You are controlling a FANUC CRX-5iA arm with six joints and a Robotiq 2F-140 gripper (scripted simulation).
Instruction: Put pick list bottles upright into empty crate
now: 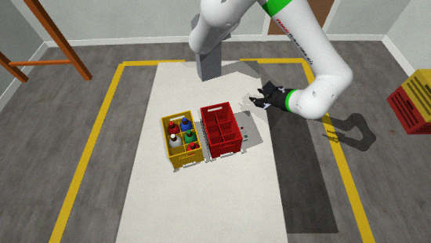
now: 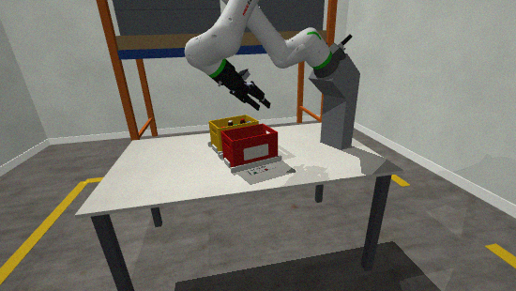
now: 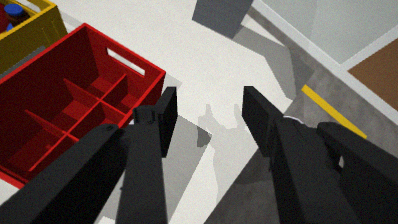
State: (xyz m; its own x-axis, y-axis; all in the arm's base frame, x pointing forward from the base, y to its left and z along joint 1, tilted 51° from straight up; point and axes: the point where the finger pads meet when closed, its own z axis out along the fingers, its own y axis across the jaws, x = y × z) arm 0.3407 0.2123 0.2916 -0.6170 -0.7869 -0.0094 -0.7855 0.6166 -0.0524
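Note:
My gripper (image 1: 255, 95) (image 2: 263, 107) (image 3: 209, 101) is partly open and empty, in the air beyond the red crate's pick-list side. The yellow crate (image 1: 175, 161) (image 2: 215, 133) (image 3: 56, 35) holds a dark red bottle (image 1: 173, 128), a blue bottle (image 1: 186, 125) (image 3: 14, 11), a white bottle (image 1: 175, 141), a green bottle (image 1: 190, 137) and a brighter red bottle (image 1: 192, 148). The red crate (image 1: 226, 150) (image 2: 227, 152) (image 3: 95, 45) is empty. The pick list (image 1: 244, 132) (image 2: 261, 171) shows a red and a green mark beside it; its numbers are unreadable. Both crates look level.
The crates stand side by side on the white table (image 1: 204, 196) (image 2: 155, 178). The grey robot pedestal (image 1: 208, 64) (image 2: 337, 113) (image 3: 220, 15) stands at the table's end. Orange rack posts (image 2: 117, 70) and stacked crates (image 1: 415, 102) are off the table.

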